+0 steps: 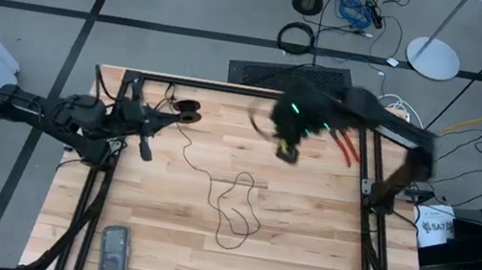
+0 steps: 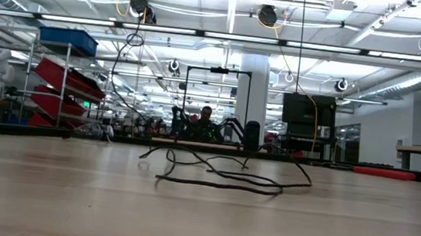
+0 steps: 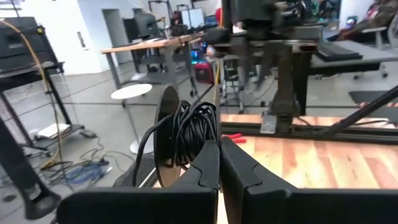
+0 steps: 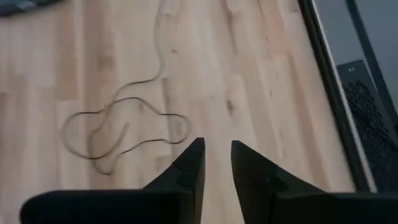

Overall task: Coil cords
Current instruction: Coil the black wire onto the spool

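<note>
- A thin black cord (image 1: 234,207) lies in loose loops at the centre of the worktop (image 1: 299,261), trailing up-left to a small spool (image 3: 183,140).
- Left gripper (image 3: 221,163), upper left, fingers pressed together beside the spool.
- Right gripper (image 4: 216,163), upper centre, hovers empty, fingers slightly apart.
- Coiling looks well underway; next, gather the slack.

I can make out only the partial letters "SAT" on a white bag (image 1: 437,227) beside my table's right edge; nothing else here is legible.
</note>
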Available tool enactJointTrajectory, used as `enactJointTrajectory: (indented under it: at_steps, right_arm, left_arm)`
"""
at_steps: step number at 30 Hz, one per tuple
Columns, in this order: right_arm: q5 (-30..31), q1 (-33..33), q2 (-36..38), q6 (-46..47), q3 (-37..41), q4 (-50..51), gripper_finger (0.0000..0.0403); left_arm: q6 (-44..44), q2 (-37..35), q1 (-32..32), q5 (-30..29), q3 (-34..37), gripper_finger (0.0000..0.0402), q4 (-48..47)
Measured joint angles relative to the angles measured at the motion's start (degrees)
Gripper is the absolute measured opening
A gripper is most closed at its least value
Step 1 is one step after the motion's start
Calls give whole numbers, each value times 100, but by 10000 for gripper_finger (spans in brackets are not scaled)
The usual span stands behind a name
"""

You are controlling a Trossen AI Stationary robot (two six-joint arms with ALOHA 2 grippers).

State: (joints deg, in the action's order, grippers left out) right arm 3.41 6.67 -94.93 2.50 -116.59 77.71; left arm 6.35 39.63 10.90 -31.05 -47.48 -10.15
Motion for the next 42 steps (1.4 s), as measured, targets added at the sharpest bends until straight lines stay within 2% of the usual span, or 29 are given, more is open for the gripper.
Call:
enactJointTrajectory:
  at_steps: [3, 5, 8, 11, 15, 18, 26, 32, 36, 42]
  right_arm:
    - [487, -680, 1083, 721, 1391, -744, 56]
    - [939, -1157, 1853, 1165, 2545, -1662, 53]
    - [1526, -1775, 2791, 1539, 4311, -3457, 52]
    - [1997, -2158, 3407, 1465, 5991, -5586, 52]
    - [2470, -2267, 3471, 882, 7816, -8810, 52]
    - [2477, -2175, 3083, 473, 8596, -10840, 52]
    - [2481, -2099, 1436, 372, 8817, -12982, 56]
    - [2500, -1742, 217, -268, 8591, -14621, 109]
    - [2407, -1514, -364, -640, 8070, -14675, 159]
    - [1559, -1179, -1188, -639, 6936, -14589, 204]
  left_arm:
    - [15, -23, 0, 135, 21, 2, 43]
    - [15, -14, 0, 204, 24, 2, 70]
    - [11, -1, 0, 360, 29, 2, 305]
    - [9, -3, 0, 688, 28, 2, 624]
    - [-196, 32, 2, 1101, 28, 2, 680]
    - [-286, 99, 0, 1180, 28, 2, 677]
    - [-90, 368, 0, 1459, 28, 2, 696]
    - [149, 538, 0, 1738, 23, 2, 857]
    - [155, 678, 0, 1901, 23, 2, 823]
    - [2, 913, 0, 1900, 23, 2, 838]
